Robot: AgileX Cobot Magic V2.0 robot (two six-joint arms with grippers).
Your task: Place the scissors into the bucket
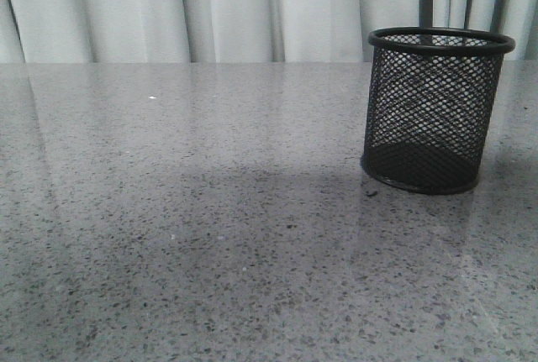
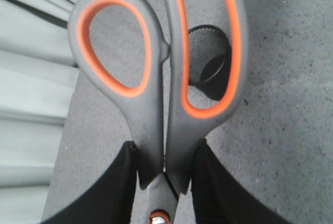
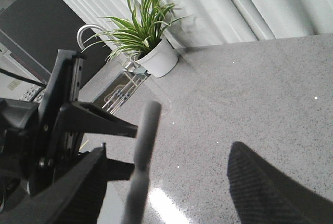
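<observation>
**Scissors held aloft, bucket ahead**

While my left gripper [image 2: 165, 182] clamps the grey, orange-lined scissors [image 2: 161, 78] near the pivot, handles fill the frame's centre, keeping the blades free to drop in. Black wire-mesh bucket [image 1: 435, 110] stands upright, right of frame, apparently empty. Right gripper [image 3: 171, 193] spread wide, holding nothing, likely about to close on the handles.

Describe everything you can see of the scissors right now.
The dark grey scissors with orange-lined finger loops show in the left wrist view and, edge-on and blurred, in the right wrist view. Both loops, one rounder and one longer, point away from the camera, handles closed together. The left gripper is shut on them just below the handles, its black fingers pressing each side; a metal pivot screw shows there, while the blades are out of view. They are held in the air above the speckled grey table, the black wire-mesh bucket beyond them.
</observation>
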